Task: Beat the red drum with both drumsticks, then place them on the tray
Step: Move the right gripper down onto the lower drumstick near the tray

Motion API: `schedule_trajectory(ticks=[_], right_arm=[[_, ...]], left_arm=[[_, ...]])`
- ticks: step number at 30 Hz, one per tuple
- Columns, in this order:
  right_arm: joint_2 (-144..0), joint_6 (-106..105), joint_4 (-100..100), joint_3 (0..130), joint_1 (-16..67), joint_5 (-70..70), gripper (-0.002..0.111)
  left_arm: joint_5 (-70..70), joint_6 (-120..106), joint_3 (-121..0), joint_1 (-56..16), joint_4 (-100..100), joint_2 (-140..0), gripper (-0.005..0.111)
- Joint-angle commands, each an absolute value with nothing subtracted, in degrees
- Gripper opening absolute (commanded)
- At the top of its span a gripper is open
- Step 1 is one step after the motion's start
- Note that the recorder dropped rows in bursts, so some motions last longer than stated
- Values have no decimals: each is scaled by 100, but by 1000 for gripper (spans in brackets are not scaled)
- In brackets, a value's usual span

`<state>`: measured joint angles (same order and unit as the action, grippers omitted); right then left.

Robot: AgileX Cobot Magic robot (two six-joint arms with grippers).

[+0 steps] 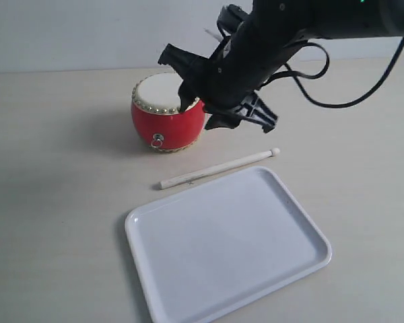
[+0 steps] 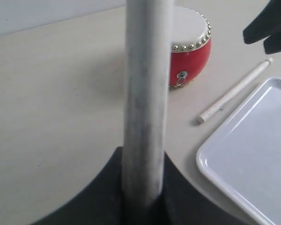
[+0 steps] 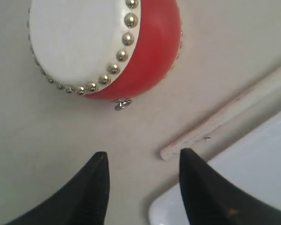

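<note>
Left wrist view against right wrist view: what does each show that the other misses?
Only the left wrist view: the held drumstick clamped in the left hand, and the bead tip of the loose drumstick. Only the right wrist view: the right hand open and empty. Both: the red drum, the loose drumstick lying on the table, and a corner of the tray.

The place looked like a robotics lab rather than a home. A plain pale desk (image 1: 54, 202) ran back to a blank light wall (image 1: 87, 33). Black robot arms (image 1: 283, 33) trailing a looped cable (image 1: 392, 67) reached over it. Set out like test props were a toy drum (image 1: 167, 124), a drumstick (image 1: 219, 168) and a white tray (image 1: 229, 242).
</note>
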<state>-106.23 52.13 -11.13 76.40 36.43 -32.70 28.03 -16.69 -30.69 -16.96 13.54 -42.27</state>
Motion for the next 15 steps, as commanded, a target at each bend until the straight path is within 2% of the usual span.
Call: schedule_trajectory(ticks=[1, 7, 15], right_arm=[[-11102, 6753, -1079, 7765, 3864, -2866, 45], [-11475, 8951, 0, 7765, 4157, -2782, 45], [-11694, 10117, 968, 7765, 4335, -3077, 45]], left_arm=[[2638, -1613, -3062, -1697, 1416, -4196, 0], [2639, -1613, -3062, -1697, 1427, -4196, 0], [2639, -1613, -3062, -1746, 1438, -4196, 0]])
